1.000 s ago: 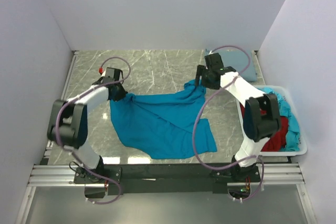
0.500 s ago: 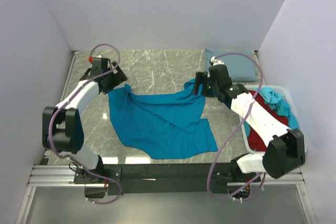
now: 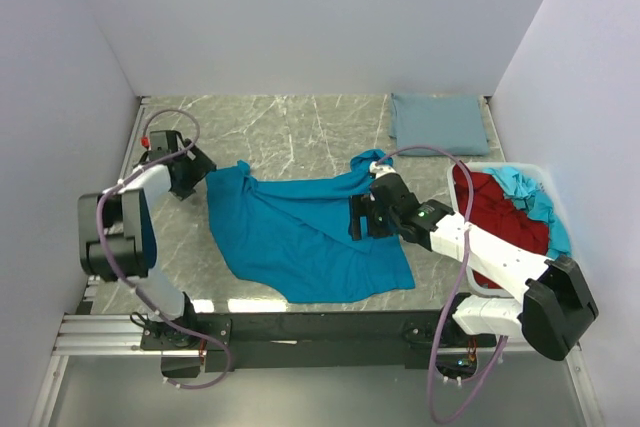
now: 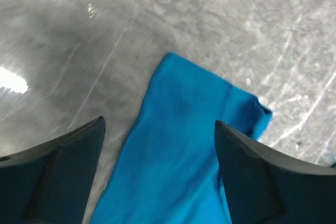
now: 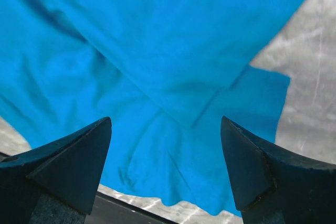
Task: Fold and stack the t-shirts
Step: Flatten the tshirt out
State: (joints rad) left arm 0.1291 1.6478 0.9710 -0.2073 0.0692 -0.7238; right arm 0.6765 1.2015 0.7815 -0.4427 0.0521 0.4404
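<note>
A bright teal-blue t-shirt (image 3: 300, 232) lies spread and creased on the marble table (image 3: 290, 132). My left gripper (image 3: 196, 175) hovers open at the shirt's far left corner; in the left wrist view that corner (image 4: 184, 156) lies below the wide-apart jaws of the gripper (image 4: 159, 121), untouched. Open too, my right gripper (image 3: 356, 219) hangs over the shirt's right half. The right wrist view shows the cloth (image 5: 157, 51) beneath the gripper (image 5: 166, 120), with nothing held. A dusty grey-blue t-shirt (image 3: 438, 124) lies folded at the back right.
A white bin (image 3: 565, 282) stands at the right edge, holding a dark red shirt (image 3: 500, 212) and a light turquoise one (image 3: 535, 197). White walls close the table on three sides. The black rail (image 3: 320, 325) runs along the near edge.
Both grippers have let go of the teal shirt's far corners. The left one drew back to the left; the right one swung nearer, over the shirt. The shirt now lies flat.
</note>
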